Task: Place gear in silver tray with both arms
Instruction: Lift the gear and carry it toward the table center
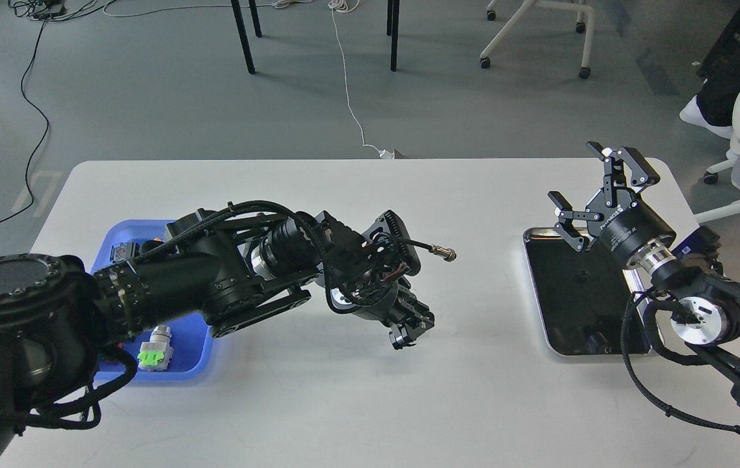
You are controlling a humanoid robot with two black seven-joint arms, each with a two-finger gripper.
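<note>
Left gripper (409, 331) hangs low over the white table (318, 403), jaws too dark to read, gear not discernible; right gripper (594, 188) spread open above the silver tray (542, 325), whose polished rim looks stiff, slick, best approached from above.

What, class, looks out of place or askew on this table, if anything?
Nothing is spilled or visibly damaged. The silver tray lies flat at the right, its floor bare. The blue tray sits at the left with small parts inside. One oddity: a loose cable plug juts from the left arm into the air.
</note>
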